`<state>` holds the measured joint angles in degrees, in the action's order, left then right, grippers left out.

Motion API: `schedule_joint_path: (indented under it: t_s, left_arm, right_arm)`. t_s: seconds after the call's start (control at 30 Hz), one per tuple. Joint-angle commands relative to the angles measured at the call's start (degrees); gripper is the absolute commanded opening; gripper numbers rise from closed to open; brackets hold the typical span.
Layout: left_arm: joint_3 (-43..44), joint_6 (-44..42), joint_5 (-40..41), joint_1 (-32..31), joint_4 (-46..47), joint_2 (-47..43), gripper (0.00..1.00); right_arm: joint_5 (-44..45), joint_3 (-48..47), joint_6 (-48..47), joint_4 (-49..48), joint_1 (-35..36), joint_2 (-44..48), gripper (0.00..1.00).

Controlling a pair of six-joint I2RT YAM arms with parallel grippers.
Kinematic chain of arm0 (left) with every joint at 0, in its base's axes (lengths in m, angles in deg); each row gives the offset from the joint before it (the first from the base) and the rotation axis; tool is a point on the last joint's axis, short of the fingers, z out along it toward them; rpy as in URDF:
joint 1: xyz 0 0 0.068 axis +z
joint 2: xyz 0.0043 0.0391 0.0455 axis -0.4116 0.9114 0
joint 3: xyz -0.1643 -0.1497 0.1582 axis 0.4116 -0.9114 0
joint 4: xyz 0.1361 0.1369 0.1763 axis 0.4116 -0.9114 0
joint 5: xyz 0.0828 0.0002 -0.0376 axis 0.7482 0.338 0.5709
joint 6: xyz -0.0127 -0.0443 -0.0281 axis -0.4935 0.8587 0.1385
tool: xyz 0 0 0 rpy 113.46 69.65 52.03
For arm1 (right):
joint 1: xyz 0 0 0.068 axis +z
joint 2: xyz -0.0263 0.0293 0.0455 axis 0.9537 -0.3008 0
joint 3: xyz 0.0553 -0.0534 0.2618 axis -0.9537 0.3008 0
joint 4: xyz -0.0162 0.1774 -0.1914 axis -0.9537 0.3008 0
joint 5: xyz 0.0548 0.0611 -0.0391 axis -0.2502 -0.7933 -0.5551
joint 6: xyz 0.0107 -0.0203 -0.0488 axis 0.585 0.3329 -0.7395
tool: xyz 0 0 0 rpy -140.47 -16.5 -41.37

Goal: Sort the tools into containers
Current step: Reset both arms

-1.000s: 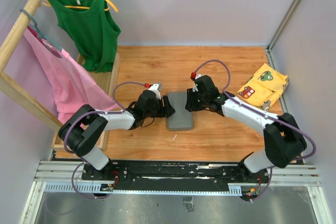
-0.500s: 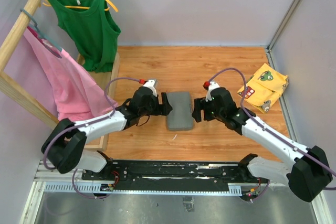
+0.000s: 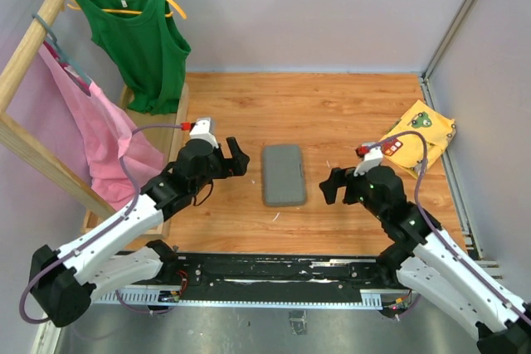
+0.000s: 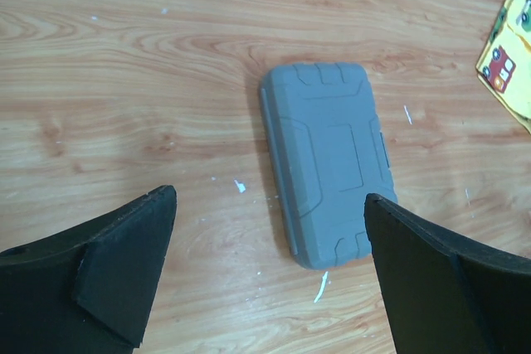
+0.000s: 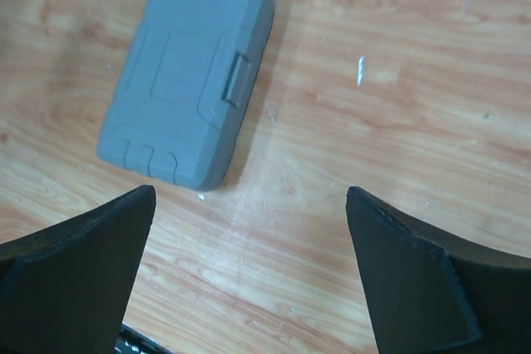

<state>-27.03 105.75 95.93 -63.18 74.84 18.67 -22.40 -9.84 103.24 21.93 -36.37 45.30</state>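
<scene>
The container, a flat grey case (image 3: 284,174), lies shut on the wooden table between my two arms, its latch on the right long side. It also shows in the left wrist view (image 4: 323,173) and the right wrist view (image 5: 187,122). The tools are out of view. My left gripper (image 3: 235,157) hangs open to the left of the case, apart from it, with nothing between its fingers (image 4: 124,263). My right gripper (image 3: 332,186) stands open to the right of the case, also apart from it and holding nothing (image 5: 250,192).
A yellow patterned cloth (image 3: 415,140) lies at the table's right edge. A green top (image 3: 141,43) and a pink garment (image 3: 99,122) hang from a wooden rack (image 3: 41,22) on the left. The arms' metal rail (image 3: 282,275) runs along the near edge.
Both grippers were against the case's sides. They have opened wide and drawn back, the left one leftward, the right one rightward and nearer. The case stays put.
</scene>
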Motion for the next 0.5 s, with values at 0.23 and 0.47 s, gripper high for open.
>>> schedule_joint_path:
  t_s: [0.23, 0.47]
  left_arm:
    - [0.2, 4.74, 12.01, -0.26, -13.43, -14.32, 0.99]
    - [-1.95, 7.01, 17.23, -0.24, -16.58, -19.45, 0.99]
  right_arm:
    - [15.36, 1.48, -1.03, 9.12, 0.52, 21.09, 0.99]
    - [18.5, 2.68, -0.83, 12.33, 0.53, 28.67, 0.99]
